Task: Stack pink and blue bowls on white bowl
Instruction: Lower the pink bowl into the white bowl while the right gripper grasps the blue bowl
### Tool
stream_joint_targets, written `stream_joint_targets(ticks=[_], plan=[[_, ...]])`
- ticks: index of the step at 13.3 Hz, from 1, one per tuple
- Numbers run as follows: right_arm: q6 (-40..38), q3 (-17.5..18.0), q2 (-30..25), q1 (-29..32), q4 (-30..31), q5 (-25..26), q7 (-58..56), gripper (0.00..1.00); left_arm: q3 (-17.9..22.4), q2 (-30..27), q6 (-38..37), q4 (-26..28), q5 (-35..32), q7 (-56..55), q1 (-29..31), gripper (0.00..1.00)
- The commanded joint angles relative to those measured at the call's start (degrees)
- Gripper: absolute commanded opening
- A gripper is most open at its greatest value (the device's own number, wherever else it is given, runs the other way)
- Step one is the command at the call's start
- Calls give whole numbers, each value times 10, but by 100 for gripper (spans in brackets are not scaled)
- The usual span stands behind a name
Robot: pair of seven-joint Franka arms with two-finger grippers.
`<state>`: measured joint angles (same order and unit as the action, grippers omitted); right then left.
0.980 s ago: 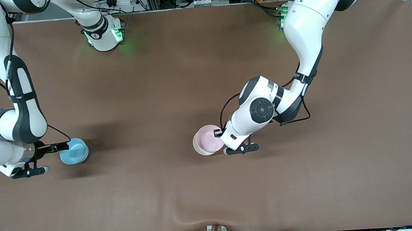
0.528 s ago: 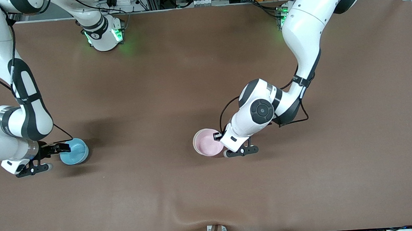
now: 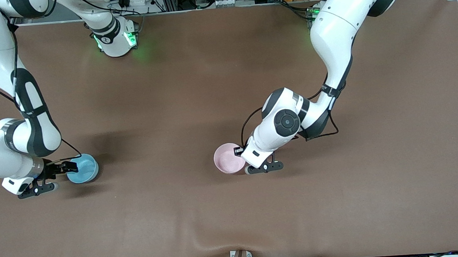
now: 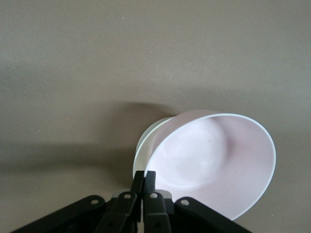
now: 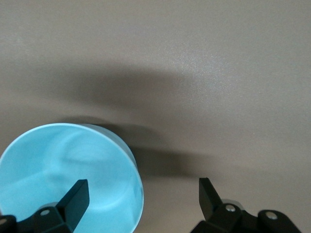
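Pinching the pink bowl's [image 3: 228, 158] rim, the left gripper [image 3: 239, 151] bends low; the right gripper [image 3: 69, 167] straddles the blue bowl's [image 3: 82, 168] rim, spread wide.

The table [image 3: 234, 208] is covered in plain matte brown. The pink bowl [image 3: 228, 158] is pale glossy pink inside, without pattern; under it the white bowl [image 4: 148, 143] shows as a thin white edge. The blue bowl [image 3: 83, 168] is plain light sky blue. Both arms are white with black joints, their fingers [image 5: 74, 198] black. Green lights glow at the bases.
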<state>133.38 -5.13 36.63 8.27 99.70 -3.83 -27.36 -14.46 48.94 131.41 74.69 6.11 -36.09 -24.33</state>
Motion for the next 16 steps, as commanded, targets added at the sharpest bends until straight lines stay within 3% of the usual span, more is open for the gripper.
stream_joint_targets(ticks=[1,3,5,6,7,8,11,12,13,14,15,16], plan=[[22,7,9,12,3,-17,-24,93,6,13,4,-14,13,-3,-5,0],[22,7,12,12,2,-18,-24,70,6,18,4,-14,12,-2,-5,0],[22,7,13,12,2,-18,-24,56,6,22,4,-15,12,-1,-7,0],[22,7,13,12,2,-18,-24,40,6,22,4,-15,12,-1,-7,0],[22,8,13,13,2,-18,-24,12,6,22,4,-15,12,0,-7,0],[22,8,13,13,2,-19,-25,0,6,23,5,-15,13,0,-6,0],[21,9,13,13,2,-19,-37,0,6,28,5,-15,12,0,-8,0],[19,9,13,12,1,-19,-42,0,7,30,6,-15,12,-2,-13,8],[16,9,12,12,-1,-19,-54,0,7,30,6,-15,12,-3,-15,31],[15,12,10,11,-4,-19,-61,0,7,30,6,-15,12,-3,-15,41],[12,18,9,12,-8,-18,-62,0,7,29,6,-15,11,1,-14,64],[-6,19,7,11,-19,-18,-62,0,7,28,6,-15,10,1,-14,100]])
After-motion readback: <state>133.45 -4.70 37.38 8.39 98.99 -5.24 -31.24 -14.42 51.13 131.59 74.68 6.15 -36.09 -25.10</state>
